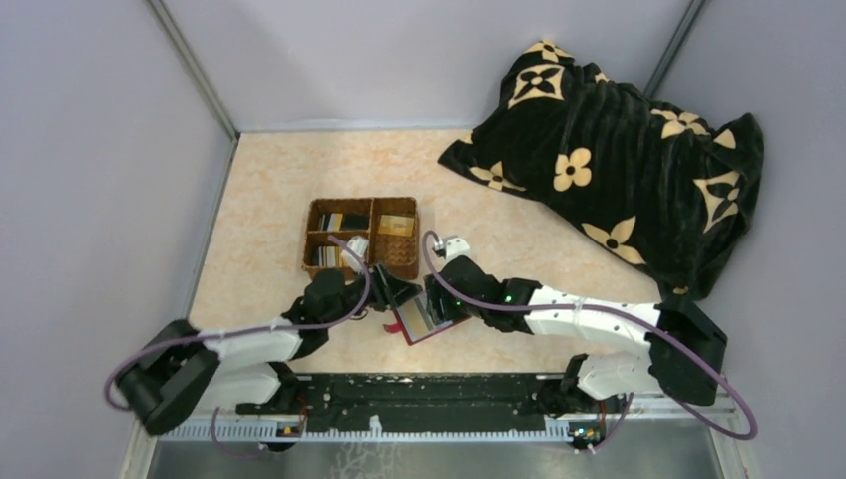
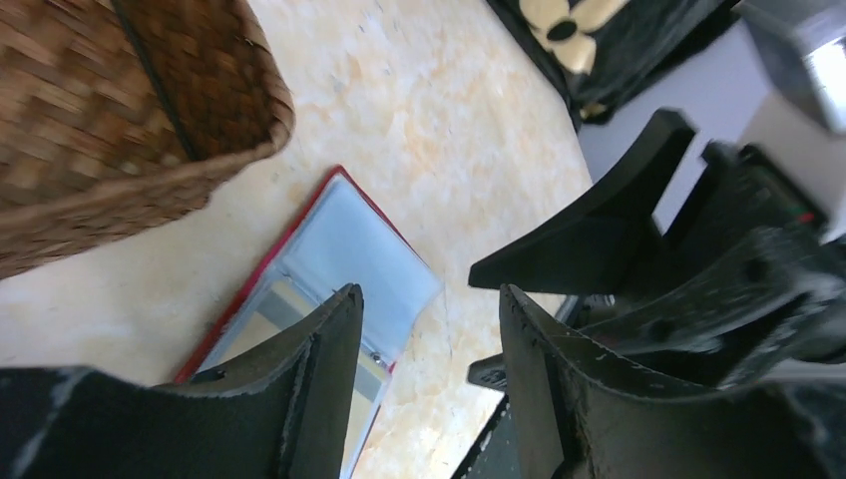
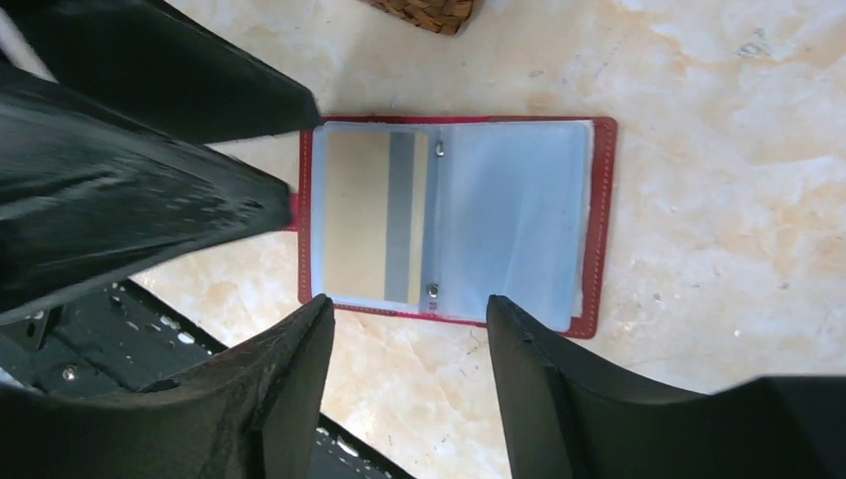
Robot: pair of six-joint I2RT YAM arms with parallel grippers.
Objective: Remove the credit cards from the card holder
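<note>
From the top camera: shows the red card holder (image 1: pixel 427 321) lying open and flat on the marbled worktop (image 1: pixel 269 190), just in front of a brown wicker basket (image 1: pixel 403 265) divided into compartments. Places the left claw (image 1: pixel 391 291) by the holder's left edge and the right claw (image 1: pixel 439 299) over its middle, the two close together. Shows several credit cards (image 1: pixel 344 221) lying in the basket's compartments, dark and striped ones on the left, a tan one at the back right. Sets a black cloth (image 1: pixel 619 150) with tan flower motifs bunched in the far right corner, well apart from the holder. From the left wrist: finds the left claw (image 2: pixel 429 294) released, jaws apart with nothing between them, hanging over the card holder (image 2: pixel 349 249) and its bluish clear pockets; catches the basket (image 2: pixel 100 110) at upper left and a finger (image 2: pixel 599 235) of the right claw close on the right. From the right wrist: looks straight down on the card holder (image 3: pixel 519 220), red cover down and pockets up, with one tan, grey-striped credit card (image 3: pixel 374 220) tucked in the left-hand pocket. Finds the right claw (image 3: pixel 409 304) released too, jaws spread, gripping nothing, above the holder's near edge. Puts the fingers (image 3: pixel 200 215) of the left claw at the holder's left edge; cannot tell whether touching
</note>
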